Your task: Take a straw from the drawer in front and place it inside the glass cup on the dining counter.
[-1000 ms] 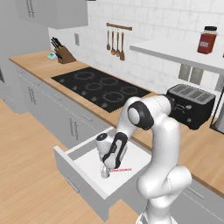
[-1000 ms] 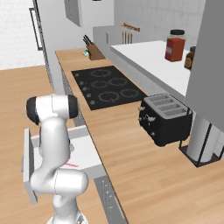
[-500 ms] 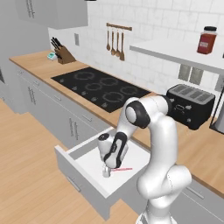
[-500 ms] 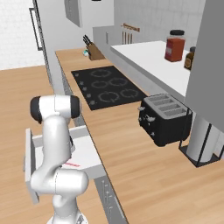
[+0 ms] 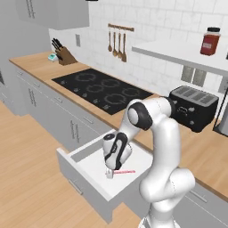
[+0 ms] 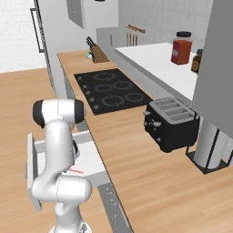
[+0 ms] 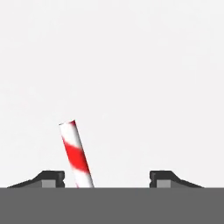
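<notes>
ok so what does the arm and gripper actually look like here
The arm is glossy white, built of rounded, bulbous segments with dark grey caps at the joints. The hand is white with a dark band, and the gripper ends in two small dark finger tips. No cables or markings are visible.

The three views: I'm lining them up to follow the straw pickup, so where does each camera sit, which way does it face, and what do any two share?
Left base view: behind the arm on its left, looking down at the open drawer; the arm reaches in, gripper over the straw.
Right base view: behind on its right, facing along the worktop; the arm blocks much of the drawer.
Hand view: on the hand, facing the drawer floor; fingers flank the straw, apart.
Both base views share hob, toaster and straw.
</notes>
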### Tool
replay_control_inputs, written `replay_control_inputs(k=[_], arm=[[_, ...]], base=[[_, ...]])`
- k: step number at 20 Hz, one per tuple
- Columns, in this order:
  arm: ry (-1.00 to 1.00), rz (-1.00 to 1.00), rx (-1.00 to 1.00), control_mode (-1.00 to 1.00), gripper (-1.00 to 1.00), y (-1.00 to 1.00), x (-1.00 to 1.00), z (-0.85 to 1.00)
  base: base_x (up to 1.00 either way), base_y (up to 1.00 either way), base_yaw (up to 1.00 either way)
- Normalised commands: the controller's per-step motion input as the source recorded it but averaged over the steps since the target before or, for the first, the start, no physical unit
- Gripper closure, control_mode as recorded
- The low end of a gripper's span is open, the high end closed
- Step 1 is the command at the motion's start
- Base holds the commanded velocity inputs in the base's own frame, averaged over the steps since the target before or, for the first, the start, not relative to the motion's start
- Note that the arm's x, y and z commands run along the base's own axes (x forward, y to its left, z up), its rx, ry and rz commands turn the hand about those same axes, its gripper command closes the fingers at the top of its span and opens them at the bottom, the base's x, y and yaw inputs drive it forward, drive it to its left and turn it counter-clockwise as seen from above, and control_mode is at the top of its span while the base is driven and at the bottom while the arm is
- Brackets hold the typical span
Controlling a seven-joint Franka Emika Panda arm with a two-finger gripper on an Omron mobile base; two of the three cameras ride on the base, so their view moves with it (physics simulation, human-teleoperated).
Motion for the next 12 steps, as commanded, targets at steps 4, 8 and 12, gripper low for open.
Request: replay_control_inputs(k=[4, 8, 12], arm=[[0.00, 0.00, 0.08, -1.00, 1.00, 0.29, 0.00, -0.03], [0.00, 0.00, 0.03, -1.00, 1.00, 0.29, -0.02, 0.00], [-0.02, 0.00, 0.00, -1.00, 1.00, 0.31, -0.10, 0.03]], base=[[0.00, 0.00, 0.00], [0.00, 0.00, 0.00], [0.00, 0.00, 0.00]])
